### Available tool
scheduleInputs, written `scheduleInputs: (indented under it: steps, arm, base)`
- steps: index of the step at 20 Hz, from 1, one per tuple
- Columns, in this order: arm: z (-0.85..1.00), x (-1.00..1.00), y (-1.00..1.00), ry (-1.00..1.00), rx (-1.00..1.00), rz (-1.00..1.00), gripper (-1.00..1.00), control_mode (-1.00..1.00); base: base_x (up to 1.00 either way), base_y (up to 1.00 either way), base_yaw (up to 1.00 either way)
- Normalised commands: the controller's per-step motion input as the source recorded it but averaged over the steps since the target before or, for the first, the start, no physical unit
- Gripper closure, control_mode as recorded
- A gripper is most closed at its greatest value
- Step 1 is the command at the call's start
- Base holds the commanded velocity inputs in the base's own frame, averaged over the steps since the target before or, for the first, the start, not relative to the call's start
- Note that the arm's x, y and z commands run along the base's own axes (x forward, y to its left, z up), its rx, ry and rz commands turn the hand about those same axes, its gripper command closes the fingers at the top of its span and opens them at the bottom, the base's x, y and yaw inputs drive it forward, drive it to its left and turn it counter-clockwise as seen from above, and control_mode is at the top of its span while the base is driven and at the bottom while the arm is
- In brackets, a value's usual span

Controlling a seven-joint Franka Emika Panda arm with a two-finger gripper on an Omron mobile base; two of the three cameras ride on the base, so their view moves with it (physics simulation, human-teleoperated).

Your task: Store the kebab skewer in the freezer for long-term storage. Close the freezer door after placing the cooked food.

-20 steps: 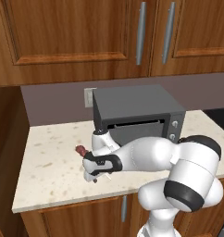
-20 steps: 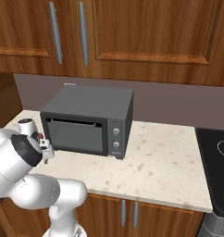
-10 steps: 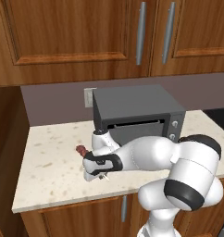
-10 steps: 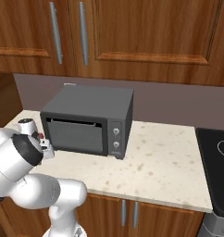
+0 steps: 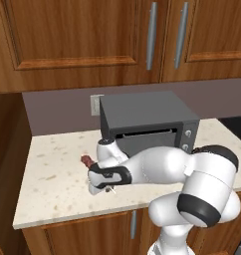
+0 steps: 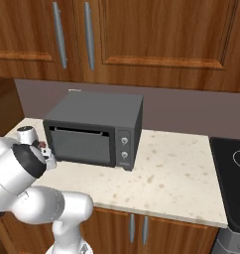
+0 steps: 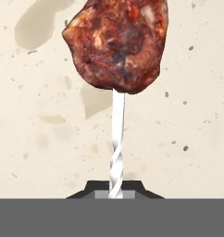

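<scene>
My gripper (image 5: 98, 187) hangs low over the speckled beige counter (image 5: 53, 179), left of the dark grey toaster oven (image 5: 147, 124), and its jaws are pinched together on the thin pale stick of the kebab skewer (image 5: 86, 160). In the left base view a reddish-brown meat chunk pokes out just past my wrist on the left side, and a short pale tip of the stick shows below my hand. In my hand view the stick (image 7: 117, 143) rises straight up from between my fingertips (image 7: 86, 190) to a large browned meat chunk (image 7: 118, 44), with the counter surface behind it; whether the meat touches the counter I cannot tell. Behind the oven, a pale wall outlet (image 5: 96, 103) sits on the grey-purple backsplash. Wooden cabinets (image 5: 72, 40) with long metal handles (image 5: 152, 35) run above. In the right base view the skewer's meat (image 6: 42, 145) peeks beside my forearm, the oven (image 6: 94, 129) stands to its right, and a black cooktop (image 6: 233, 173) lies at the far right.
</scene>
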Motion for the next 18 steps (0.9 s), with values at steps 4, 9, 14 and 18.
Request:
scheduleInputs:
  steps: [4,9,14,18]
  arm:
    - [0.83,-0.32,0.0,-0.1,0.0,-0.02,1.0,-1.0]
    - [1.0,-0.36,-0.01,-0.02,0.0,-0.03,1.0,-1.0]
    - [0.89,-0.53,-0.07,-0.03,0.01,0.0,1.0,-1.0]
    - [0.87,-0.65,-0.2,-0.05,0.05,0.0,1.0,-1.0]
  base:
    - [0.0,0.0,0.0]
    - [0.0,0.0,0.0]
    - [0.0,0.0,0.0]
    - [0.0,0.0,0.0]
